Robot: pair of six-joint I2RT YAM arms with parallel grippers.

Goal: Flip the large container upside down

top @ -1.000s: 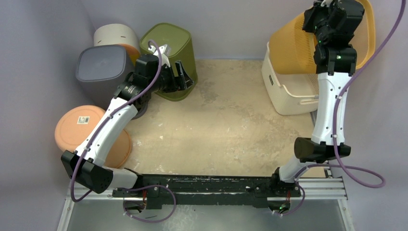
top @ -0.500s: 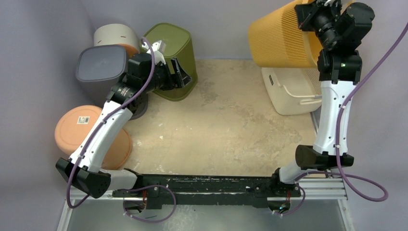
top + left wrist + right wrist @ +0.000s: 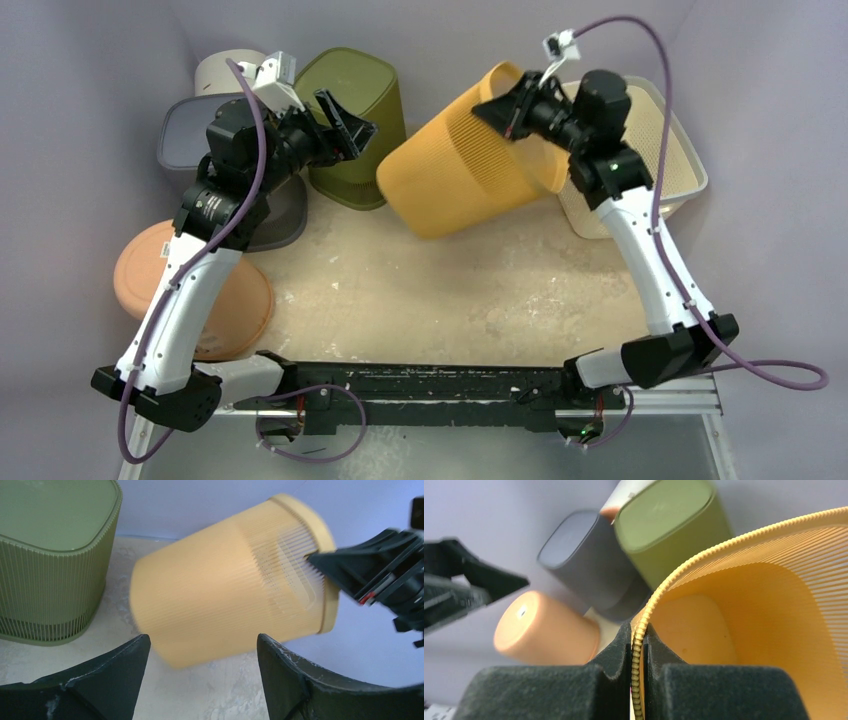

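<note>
The large container is a ribbed yellow-orange bin [image 3: 460, 170], held in the air on its side over the back of the table, base toward the front left. My right gripper [image 3: 512, 103] is shut on its rim [image 3: 640, 645], one finger inside and one outside. The left wrist view shows the bin's side [image 3: 220, 590] ahead of my left gripper [image 3: 202, 652], which is open and empty. In the top view my left gripper [image 3: 348, 122] hangs raised beside the green bin, left of the yellow bin, apart from it.
A green bin [image 3: 352, 125], a grey bin [image 3: 215, 150], a white bin [image 3: 235, 70] and a peach bin [image 3: 190, 290] stand upside down at the left. A cream basket [image 3: 650, 165] sits at the back right. Purple walls close the back and sides.
My right arm has swung the yellow bin left and down from above the cream basket to over the table's back middle, tipping it onto its side. My left arm has risen and pulled back.
</note>
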